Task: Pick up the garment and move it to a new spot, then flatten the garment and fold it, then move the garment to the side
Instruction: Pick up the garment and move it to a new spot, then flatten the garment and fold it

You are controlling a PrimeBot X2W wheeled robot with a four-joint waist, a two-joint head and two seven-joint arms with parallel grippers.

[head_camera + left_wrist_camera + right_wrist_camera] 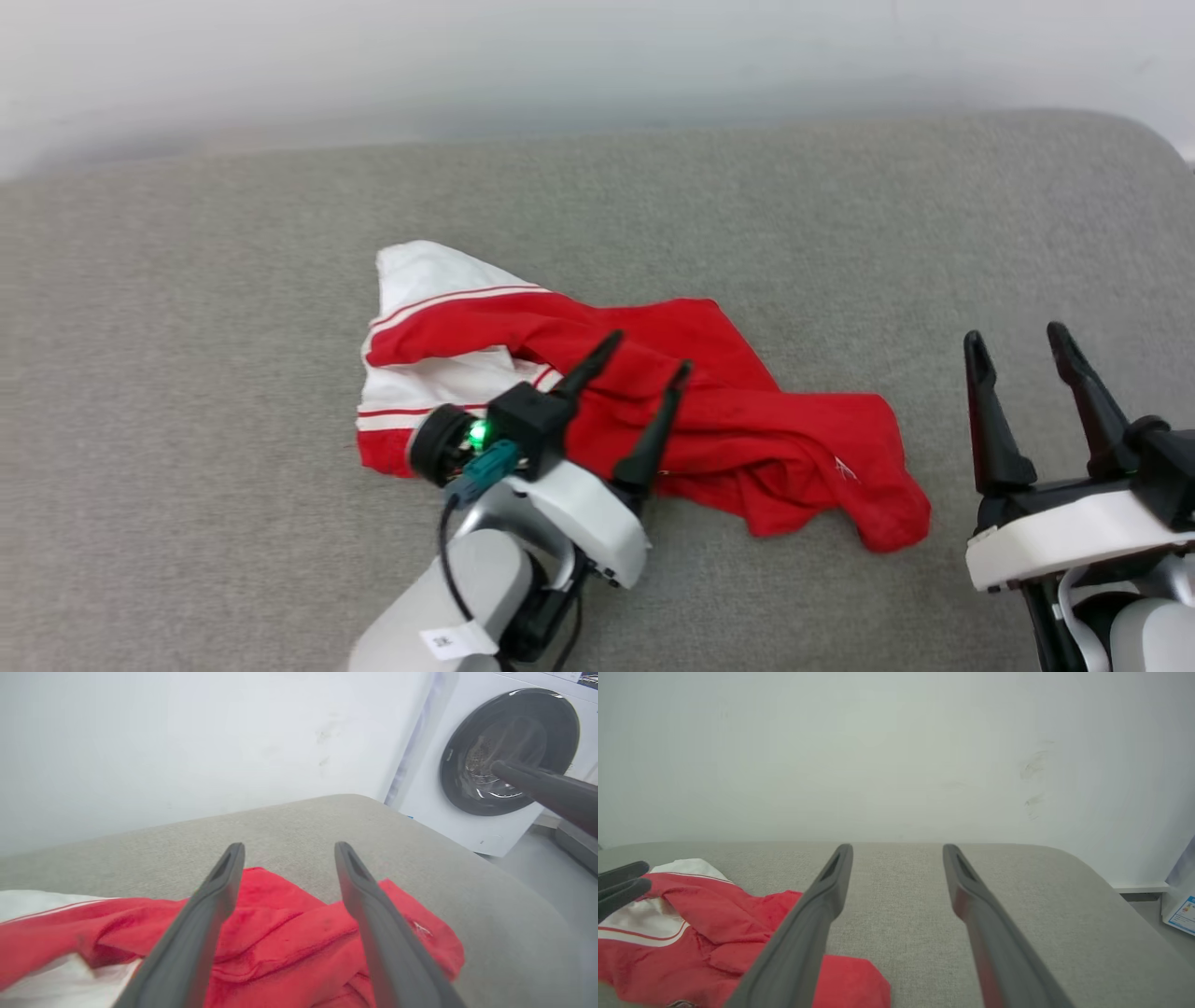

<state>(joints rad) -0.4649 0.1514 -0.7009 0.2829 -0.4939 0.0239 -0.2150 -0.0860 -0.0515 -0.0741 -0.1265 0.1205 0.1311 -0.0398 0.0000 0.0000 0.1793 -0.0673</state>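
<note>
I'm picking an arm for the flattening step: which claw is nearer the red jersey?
Left. The left claw hangs open over the middle of the garment; the right claw stands open off its right end, above the grey cushion, apart from the cloth.

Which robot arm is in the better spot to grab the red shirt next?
Probably the left. The left gripper is open right above the middle of the garment; the right gripper, also open, sits off its edge over the grey surface.
</note>
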